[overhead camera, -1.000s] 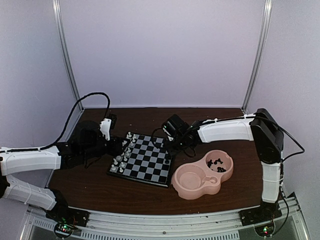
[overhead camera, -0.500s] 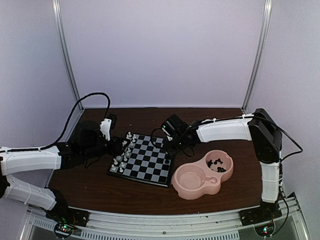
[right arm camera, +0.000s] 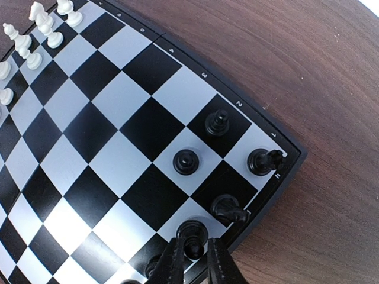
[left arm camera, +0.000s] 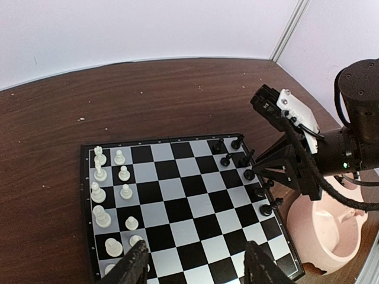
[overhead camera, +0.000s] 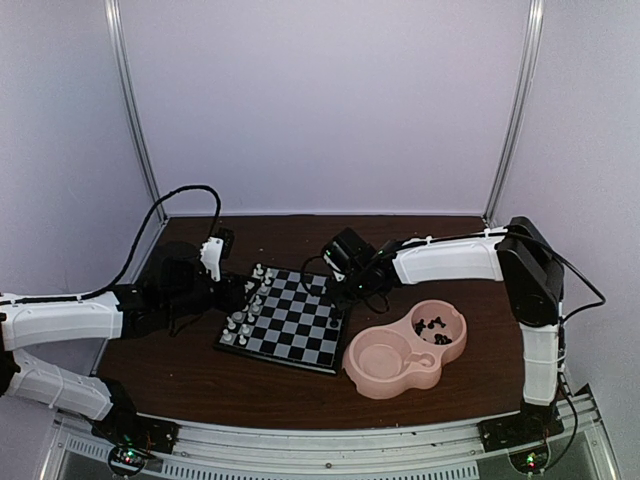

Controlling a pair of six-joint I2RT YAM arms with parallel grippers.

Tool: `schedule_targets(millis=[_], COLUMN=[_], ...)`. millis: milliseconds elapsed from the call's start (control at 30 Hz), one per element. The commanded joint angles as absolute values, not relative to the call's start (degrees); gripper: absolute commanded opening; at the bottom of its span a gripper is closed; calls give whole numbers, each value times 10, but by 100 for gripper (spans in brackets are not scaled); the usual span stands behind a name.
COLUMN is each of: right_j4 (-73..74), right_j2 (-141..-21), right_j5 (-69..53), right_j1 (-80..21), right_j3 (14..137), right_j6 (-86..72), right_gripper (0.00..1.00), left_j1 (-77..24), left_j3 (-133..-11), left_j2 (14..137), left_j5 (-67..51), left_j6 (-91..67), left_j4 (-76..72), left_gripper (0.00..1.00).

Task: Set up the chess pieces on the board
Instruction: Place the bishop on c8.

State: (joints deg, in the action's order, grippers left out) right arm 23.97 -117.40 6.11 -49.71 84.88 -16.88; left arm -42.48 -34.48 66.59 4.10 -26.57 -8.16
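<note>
The board (overhead camera: 292, 322) lies mid-table. White chess pieces (left arm camera: 99, 194) stand in two rows on its left side, and several black pieces (right arm camera: 218, 123) stand along its right edge. My right gripper (right arm camera: 194, 241) hangs over that far right edge. Its fingers straddle the head of a black piece (right arm camera: 190, 228) that stands on a pale edge square, and a thin gap shows beside the head. My left gripper (left arm camera: 197, 253) hovers open over the board's near-left part with nothing between its fingers (left arm camera: 137, 260).
A pink double-bowl dish (overhead camera: 380, 362) sits right of the board, with several loose black pieces (overhead camera: 432, 326) in its far bowl. A black cable (overhead camera: 185, 200) trails behind the left arm. Walls close in the table at the back and sides.
The right gripper's jaws have parted slightly around the black piece. Neither arm has visibly shifted and the left gripper is unchanged.
</note>
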Motion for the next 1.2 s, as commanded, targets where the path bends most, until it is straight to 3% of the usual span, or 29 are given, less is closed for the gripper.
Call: schedule_targets(millis=[0,1167], right_j4=[244,217], right_j2=[-1175,-1064], right_j5=[62,101], right_j1=[-494,-494], right_j3=[857,797], right_j6=[-171,-162], right_gripper=[20,19], left_j1=[-424,-425], left_j3=[-348,-349], left_j2=[667,664], left_j5=[39,38], left_j6=[-262,-260], left_j4=[-105,-103], left_gripper=[55,55])
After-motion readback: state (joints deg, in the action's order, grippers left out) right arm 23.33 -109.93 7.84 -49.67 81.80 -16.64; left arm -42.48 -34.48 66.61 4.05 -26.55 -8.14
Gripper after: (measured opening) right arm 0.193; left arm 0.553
